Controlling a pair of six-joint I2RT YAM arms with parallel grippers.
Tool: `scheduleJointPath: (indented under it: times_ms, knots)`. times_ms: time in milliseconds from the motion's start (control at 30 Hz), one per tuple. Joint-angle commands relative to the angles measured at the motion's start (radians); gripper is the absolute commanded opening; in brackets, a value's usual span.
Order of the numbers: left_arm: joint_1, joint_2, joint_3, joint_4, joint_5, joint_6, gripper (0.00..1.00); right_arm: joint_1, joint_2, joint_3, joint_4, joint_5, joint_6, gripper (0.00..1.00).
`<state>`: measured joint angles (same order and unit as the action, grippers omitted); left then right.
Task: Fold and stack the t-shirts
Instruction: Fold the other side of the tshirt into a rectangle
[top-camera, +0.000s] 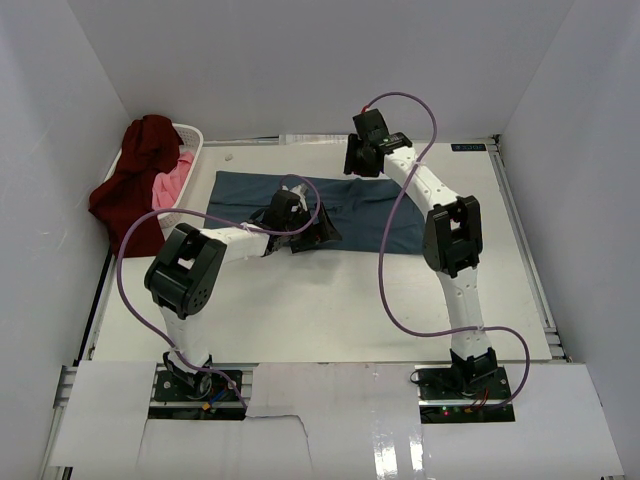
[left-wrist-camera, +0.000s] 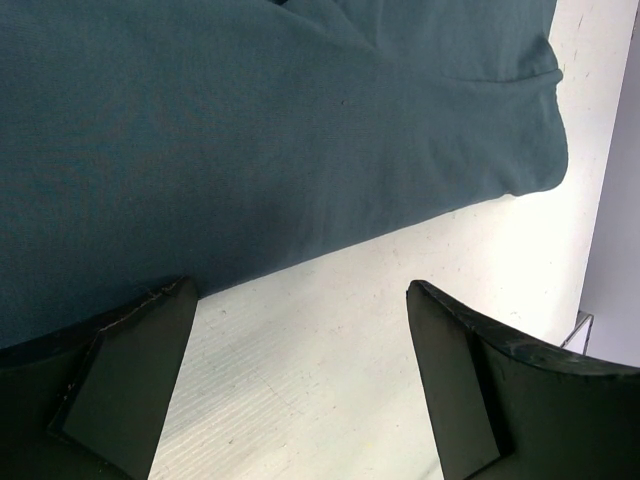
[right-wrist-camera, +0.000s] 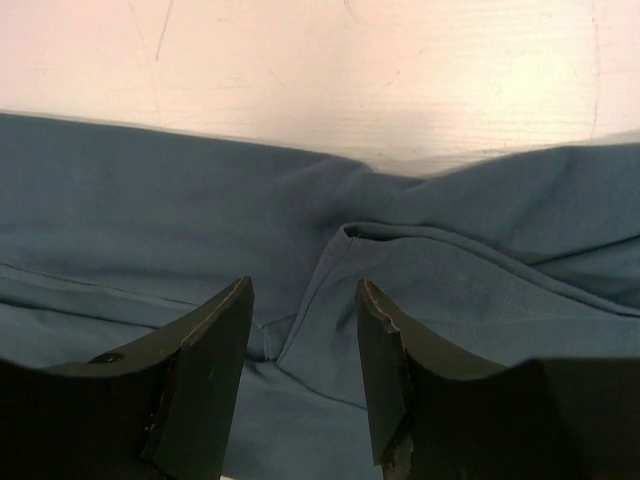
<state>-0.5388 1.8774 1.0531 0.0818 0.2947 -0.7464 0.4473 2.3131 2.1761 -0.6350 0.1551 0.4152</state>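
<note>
The teal-blue t-shirt (top-camera: 240, 195) lay spread flat across the tabletop (top-camera: 330, 310), out toward twelve o'clock from my bases. My left jaws stood as wide as they go and held nothing. They hung at the shirt's six o'clock hem, and in the left wrist view both fingers (left-wrist-camera: 130, 380) framed bare tabletop with the cloth just beyond them. My right arm (top-camera: 425, 185) reached to the shirt's twelve o'clock edge. There my right jaws stood about halfway apart, well above the cloth, with a raised fold (right-wrist-camera: 345, 232) showing in the gap between them. I could not see either finger pinching the fabric. At ten o'clock stood the white basket (top-camera: 190, 135), with the maroon t-shirt (top-camera: 135, 180) draped over its rim and the pink t-shirt (top-camera: 175, 180) bunched inside.
</note>
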Motion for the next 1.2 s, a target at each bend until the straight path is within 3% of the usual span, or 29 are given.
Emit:
scheduleJointPath:
  times_ms: [0, 567, 667, 800, 1167]
  knots:
    - [-0.013, -0.026, -0.036, -0.063, -0.005, -0.007, 0.98, 0.005, 0.035, 0.037, -0.061, -0.006, 0.049, 0.51]
    - [-0.015, -0.038, -0.047, -0.066, -0.008, 0.007, 0.98, -0.004, 0.106, 0.034, -0.032, -0.003, 0.046, 0.50]
    - [-0.015, -0.035, -0.048, -0.066, -0.006, 0.008, 0.98, -0.005, 0.109, 0.034, -0.014, -0.003, 0.042, 0.49]
    - [-0.015, -0.034, -0.045, -0.066, -0.008, 0.013, 0.98, -0.009, 0.111, 0.027, 0.009, -0.017, 0.033, 0.35]
    - [-0.015, -0.020, -0.039, -0.073, -0.009, 0.018, 0.98, -0.018, 0.127, 0.031, 0.018, -0.031, 0.028, 0.36]
